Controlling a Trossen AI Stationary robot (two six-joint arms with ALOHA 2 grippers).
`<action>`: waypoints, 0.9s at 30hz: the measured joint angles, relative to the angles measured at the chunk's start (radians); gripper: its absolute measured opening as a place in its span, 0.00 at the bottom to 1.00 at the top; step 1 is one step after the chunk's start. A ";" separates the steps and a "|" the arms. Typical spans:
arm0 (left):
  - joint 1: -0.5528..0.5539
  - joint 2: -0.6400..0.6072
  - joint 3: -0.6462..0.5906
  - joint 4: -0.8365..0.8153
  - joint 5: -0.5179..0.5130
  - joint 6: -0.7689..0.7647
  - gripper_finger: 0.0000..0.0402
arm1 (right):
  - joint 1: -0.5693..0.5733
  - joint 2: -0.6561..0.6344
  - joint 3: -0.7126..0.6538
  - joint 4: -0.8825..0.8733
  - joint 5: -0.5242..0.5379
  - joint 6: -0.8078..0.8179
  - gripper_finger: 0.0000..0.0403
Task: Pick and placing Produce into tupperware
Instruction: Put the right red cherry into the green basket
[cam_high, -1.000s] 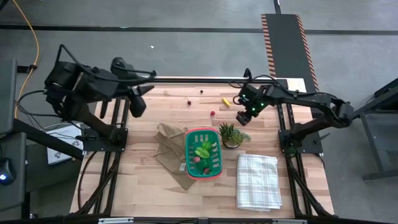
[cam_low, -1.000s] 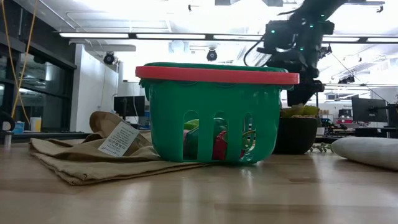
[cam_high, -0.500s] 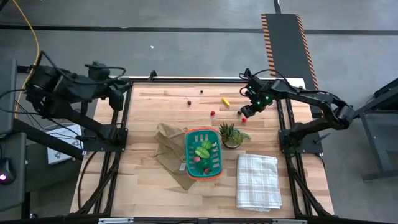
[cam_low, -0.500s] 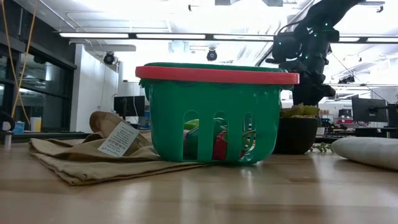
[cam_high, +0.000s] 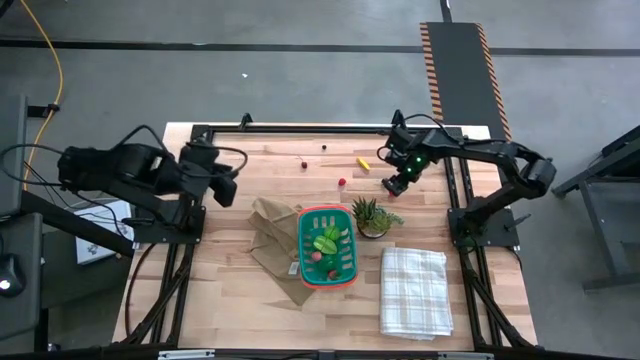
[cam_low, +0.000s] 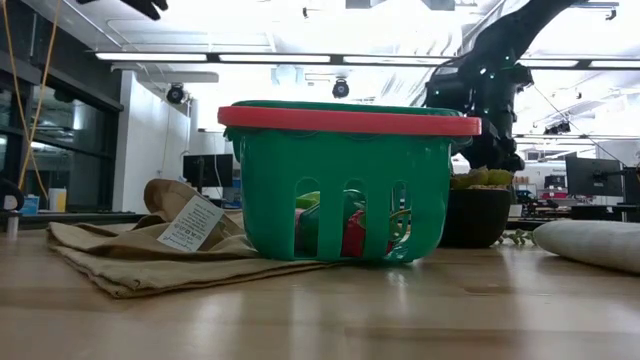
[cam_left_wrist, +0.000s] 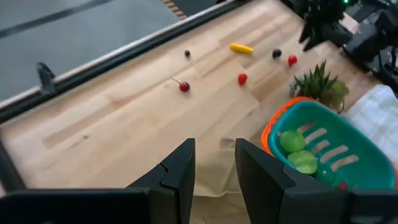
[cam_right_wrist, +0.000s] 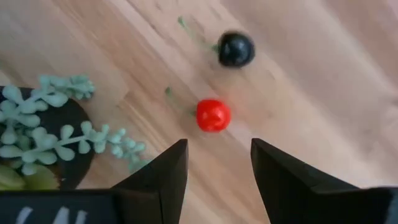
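Just ahead of my right gripper (cam_right_wrist: 214, 165), whose fingers stand apart and hold nothing, a small red ball (cam_right_wrist: 213, 116) lies on the bare wood; a dark berry (cam_right_wrist: 236, 49) sits a little beyond it. I read this as the approach step for another pick: the fingers hang over the red ball, not yet around it. The next move, as I judge it, calls for a straight drop so the two fingers straddle the ball, then a soft close, since a smooth round piece could squirt away or roll on the planked desk (cam_high: 250, 300). Beside that spot stands the spiky potted plant (cam_right_wrist: 37, 134), which I want to keep clear of.

Nearer the front of the desk, the teal tupperware (cam_high: 327, 247) sits between a crumpled brown paper bag (cam_high: 272, 235) and the plant, with a folded white checked cloth (cam_high: 414, 290) near it. It is hard slotted plastic with an orange rim, and green leafy and round pieces already lie in it.

Farther back, more red balls (cam_left_wrist: 242, 79), a long yellow piece (cam_left_wrist: 241, 48) and another dark berry (cam_left_wrist: 187, 53) are scattered well apart.

My left gripper (cam_left_wrist: 214, 165) waits over the desk's left edge, fingers slightly apart and empty.
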 joint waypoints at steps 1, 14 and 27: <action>0.000 0.000 -0.011 0.012 0.002 0.000 0.25 | 0.000 0.001 0.009 -0.001 0.010 -0.016 0.41; 0.000 -0.035 -0.018 0.084 -0.011 -0.015 0.25 | -0.001 0.005 0.077 -0.080 0.089 -0.392 0.41; 0.000 -0.033 -0.018 0.083 -0.026 -0.079 0.25 | 0.007 0.044 0.078 -0.062 -0.026 0.035 0.41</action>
